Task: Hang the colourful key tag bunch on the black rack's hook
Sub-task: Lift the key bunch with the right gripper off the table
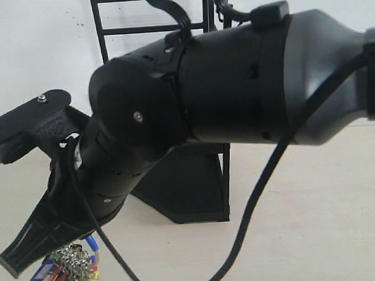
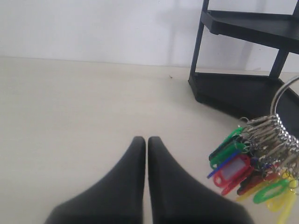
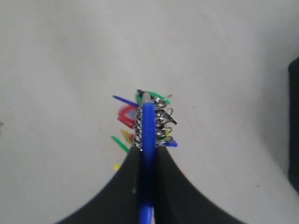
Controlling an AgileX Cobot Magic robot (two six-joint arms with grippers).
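Note:
The colourful key tag bunch (image 3: 149, 119) hangs by its blue-sleeved loop (image 3: 148, 128), and my right gripper (image 3: 147, 151) is shut on that loop. In the exterior view the right arm reaches across to the lower left. There its gripper (image 1: 21, 256) points down-left with the bunch (image 1: 72, 273) dangling under it, just above the table. The black rack (image 1: 189, 190) stands behind the arm, which covers most of it; the hook is hidden. My left gripper (image 2: 147, 142) is shut and empty over the table, left of the bunch (image 2: 254, 168) and in front of the rack (image 2: 243, 91).
The right arm's thick black body (image 1: 235, 82) and its cable (image 1: 264, 174) fill the middle of the exterior view. A pale table (image 1: 315, 222) runs to a white wall (image 1: 34, 47). The rack's rails (image 1: 151, 17) rise at the back.

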